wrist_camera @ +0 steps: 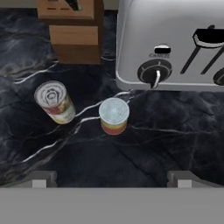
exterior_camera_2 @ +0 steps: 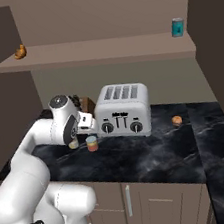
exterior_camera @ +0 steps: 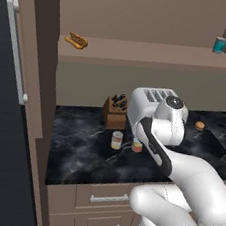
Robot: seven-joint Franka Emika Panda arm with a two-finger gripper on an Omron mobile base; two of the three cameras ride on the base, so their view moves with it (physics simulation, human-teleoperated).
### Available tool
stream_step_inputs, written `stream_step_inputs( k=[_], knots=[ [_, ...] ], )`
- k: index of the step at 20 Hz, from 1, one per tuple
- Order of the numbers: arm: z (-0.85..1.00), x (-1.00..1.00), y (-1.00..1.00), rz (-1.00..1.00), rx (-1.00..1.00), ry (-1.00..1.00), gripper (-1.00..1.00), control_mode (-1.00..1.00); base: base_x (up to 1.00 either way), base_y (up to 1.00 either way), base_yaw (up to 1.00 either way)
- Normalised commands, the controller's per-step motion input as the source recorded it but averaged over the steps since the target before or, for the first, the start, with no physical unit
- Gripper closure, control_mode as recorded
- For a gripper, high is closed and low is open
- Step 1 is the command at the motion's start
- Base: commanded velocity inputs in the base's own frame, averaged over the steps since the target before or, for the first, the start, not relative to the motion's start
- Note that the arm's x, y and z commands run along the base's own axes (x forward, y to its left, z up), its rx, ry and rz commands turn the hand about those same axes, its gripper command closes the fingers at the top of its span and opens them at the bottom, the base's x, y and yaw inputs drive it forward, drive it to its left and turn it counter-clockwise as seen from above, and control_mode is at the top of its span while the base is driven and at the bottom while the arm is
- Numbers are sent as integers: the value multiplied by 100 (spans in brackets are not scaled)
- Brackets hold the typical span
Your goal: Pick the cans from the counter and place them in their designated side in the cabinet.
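Hovering above the black marble counter (exterior_camera: 79, 151), the robot's fingers (wrist_camera: 111, 177) are spread wide apart with nothing between them. Below them stand the two cans, close together but not touching: the taller cream-yellow can (wrist_camera: 54, 102) with its red label band to the left, and the shorter red-orange can (wrist_camera: 113, 115) with a pale top to its right. Both sit just in front of the silver toaster (exterior_camera_2: 122, 111), with a wooden knife block (exterior_camera: 115, 112) behind the yellow one. Up in the brown cabinet (exterior_camera: 44, 75), the wide shelf (exterior_camera_2: 95, 53) carries a teal can (exterior_camera_2: 177, 27) at its right end and a pastry (exterior_camera: 76, 40) at its left. A small orange item (exterior_camera_2: 177, 120) lies on the counter right of the toaster.
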Motion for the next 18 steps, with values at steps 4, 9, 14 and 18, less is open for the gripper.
stream_step_inputs(
  k=[4,9,14,18],
  knots=[
    [-16,8,0,0,0,0,-100,-100,0,0,0],
    [-12,10,0,0,1,0,-100,-100,0,0,0],
    [-8,12,0,0,0,0,-100,-100,0,0,0],
    [-7,11,0,0,0,0,-100,-100,0,0,0]
  ],
)
